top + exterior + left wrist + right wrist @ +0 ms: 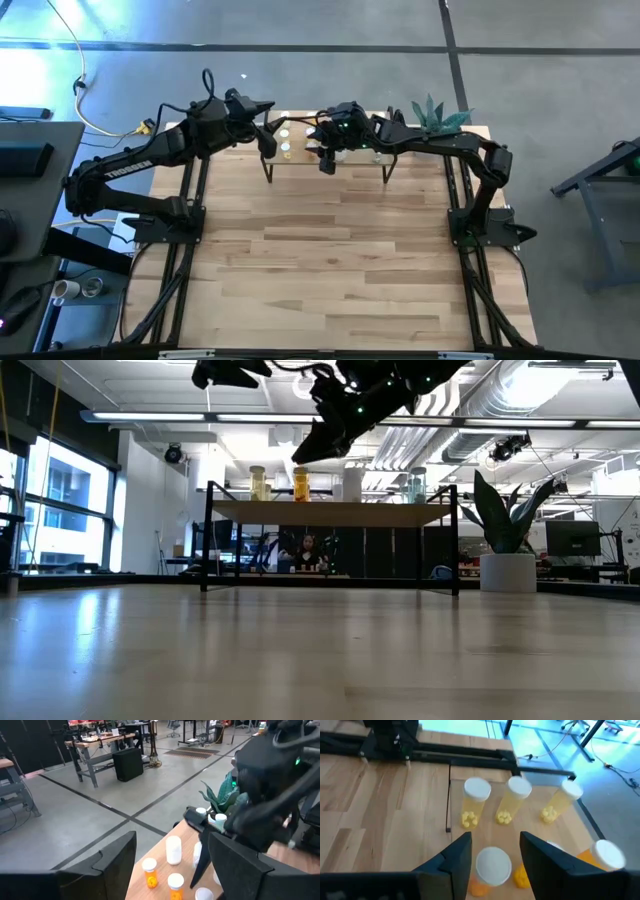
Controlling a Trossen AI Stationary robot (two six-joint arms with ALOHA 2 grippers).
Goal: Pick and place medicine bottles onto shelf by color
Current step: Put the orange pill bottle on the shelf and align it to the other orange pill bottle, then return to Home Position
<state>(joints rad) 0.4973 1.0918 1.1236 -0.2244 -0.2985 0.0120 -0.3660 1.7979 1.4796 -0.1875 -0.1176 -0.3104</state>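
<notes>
The shelf [335,512], a light-wood board on thin black legs, stands at the table's far edge [330,160]. Medicine bottles stand upright on it: three yellow ones [510,800] in a row, an orange one with a white cap [493,866], a second orange one [602,855], white ones [173,850] and clear greenish ones [417,482]. My right gripper [495,837] hovers open over the shelf, its fingers on either side of the near orange bottle without touching it. My left gripper [171,840] hangs open above the shelf's left end [268,135], holding nothing.
A green plant in a white pot [500,565] stands at the table's far right corner, beside the shelf. The two arms are close together over the shelf. The wide wooden tabletop [330,260] stretches toward the near edge. A person [308,550] sits in the room behind.
</notes>
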